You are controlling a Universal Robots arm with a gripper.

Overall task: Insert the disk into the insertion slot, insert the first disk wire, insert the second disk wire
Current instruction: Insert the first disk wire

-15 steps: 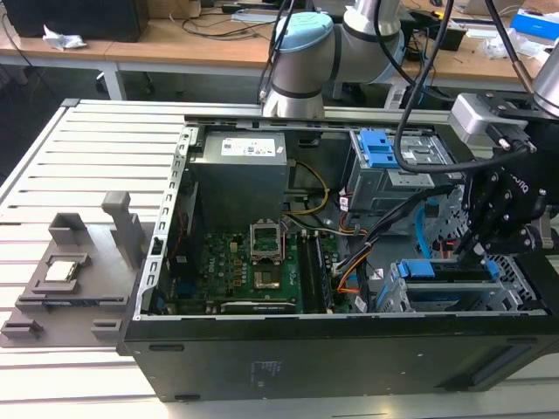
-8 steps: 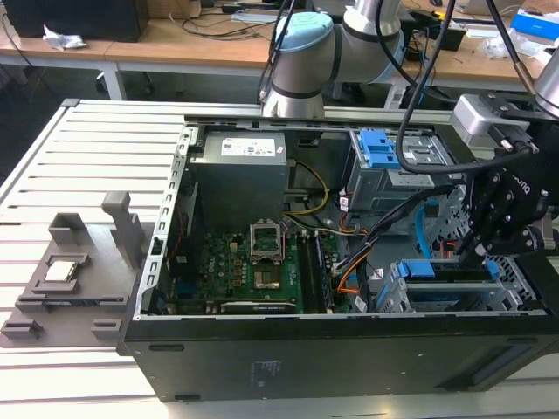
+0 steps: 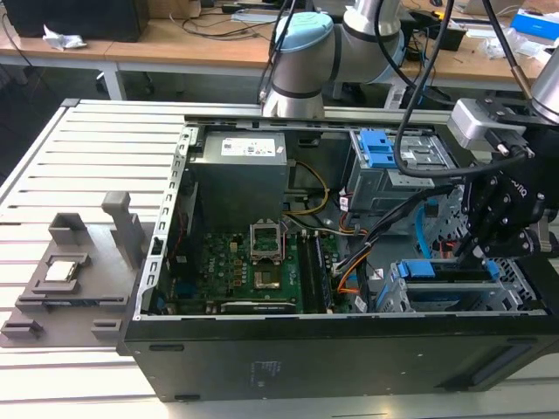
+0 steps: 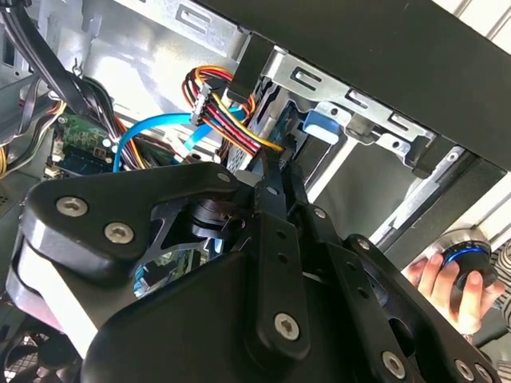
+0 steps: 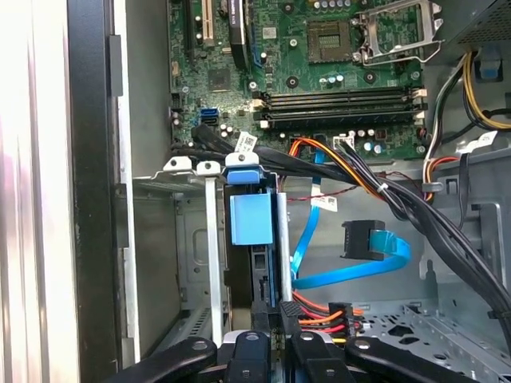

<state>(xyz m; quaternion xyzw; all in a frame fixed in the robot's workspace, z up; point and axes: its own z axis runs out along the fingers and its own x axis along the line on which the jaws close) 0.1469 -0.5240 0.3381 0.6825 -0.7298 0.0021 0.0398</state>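
Observation:
The disk point(image 5: 244, 219), with its bright blue carrier handle point(image 4: 322, 124), sits inside the insertion slot point(image 5: 188, 263), a low silver cage point(image 3: 400, 298) at the case's front corner. My gripper point(image 5: 277, 317) hangs right over the disk's end point(image 3: 479, 253), shut on the dark plug of the first disk wire point(image 5: 326, 314). That orange-red bundle point(image 4: 231, 116) runs off sideways from the fingertips. Whether the plug is seated I cannot tell. The second disk wire point(image 5: 351, 270), a light-blue flat cable point(image 4: 152, 128), loops beside the cage with its dark plug point(image 5: 358, 239) hanging free.
The taller grey cage with blue tabs point(image 3: 384, 157) stands behind the slot. Thick black cables point(image 5: 383, 191) cross between the disk and the motherboard. The motherboard point(image 3: 244, 262) lies in the case's middle. A person's hand point(image 4: 441, 279) rests on a device outside the case.

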